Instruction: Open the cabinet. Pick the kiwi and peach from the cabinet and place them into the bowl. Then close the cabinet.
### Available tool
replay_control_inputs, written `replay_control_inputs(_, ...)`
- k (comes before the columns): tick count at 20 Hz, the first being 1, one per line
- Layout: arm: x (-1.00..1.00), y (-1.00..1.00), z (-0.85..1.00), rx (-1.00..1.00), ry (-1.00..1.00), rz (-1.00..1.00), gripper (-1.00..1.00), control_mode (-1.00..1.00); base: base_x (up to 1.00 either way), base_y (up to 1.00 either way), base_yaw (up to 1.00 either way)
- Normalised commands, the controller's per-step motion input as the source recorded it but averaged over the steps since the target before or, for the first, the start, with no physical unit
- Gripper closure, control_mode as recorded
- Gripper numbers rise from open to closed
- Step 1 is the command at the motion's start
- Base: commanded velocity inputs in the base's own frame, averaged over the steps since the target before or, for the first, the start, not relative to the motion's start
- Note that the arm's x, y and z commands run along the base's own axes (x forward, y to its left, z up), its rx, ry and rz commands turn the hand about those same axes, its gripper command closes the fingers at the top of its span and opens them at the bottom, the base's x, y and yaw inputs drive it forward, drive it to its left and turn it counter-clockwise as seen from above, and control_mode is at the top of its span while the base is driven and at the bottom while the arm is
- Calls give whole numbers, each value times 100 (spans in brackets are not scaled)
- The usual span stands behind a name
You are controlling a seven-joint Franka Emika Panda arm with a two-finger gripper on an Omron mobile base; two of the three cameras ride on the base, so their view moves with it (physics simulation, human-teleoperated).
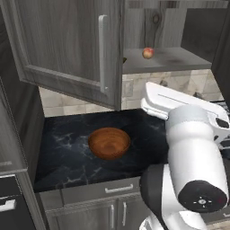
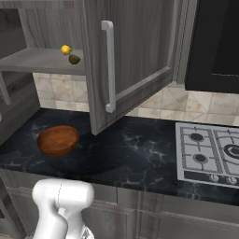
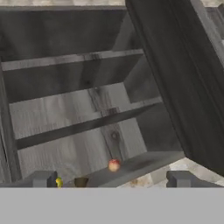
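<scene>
Now we see the cabinet [image 1: 67,45] with both doors swung open and the fruit on its bottom shelf.
We find the peach [image 1: 148,53] on that shelf, and in the right base view the kiwi [image 2: 74,59] lies just beside a small yellow fruit [image 2: 66,49]. Below, the bowl [image 1: 109,143] sits empty on the dark tabletop [image 1: 63,157], left of the stove [image 2: 210,154]. Our tool [image 3: 112,180] hangs in front of the shelves, fingers set wide apart, holding nothing.
</scene>
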Motion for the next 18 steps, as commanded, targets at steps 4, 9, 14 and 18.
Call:
replay_control_inputs(4,40,-19,0,0,1,31,-100,-100,0,0,0)
replay_control_inputs(9,52,0,0,0,3,30,-100,-100,0,0,0)
replay_control_inputs(14,51,0,0,0,5,26,-100,-100,0,0,0)
replay_control_inputs(18,59,0,-1,0,8,23,-100,-100,0,0,0)
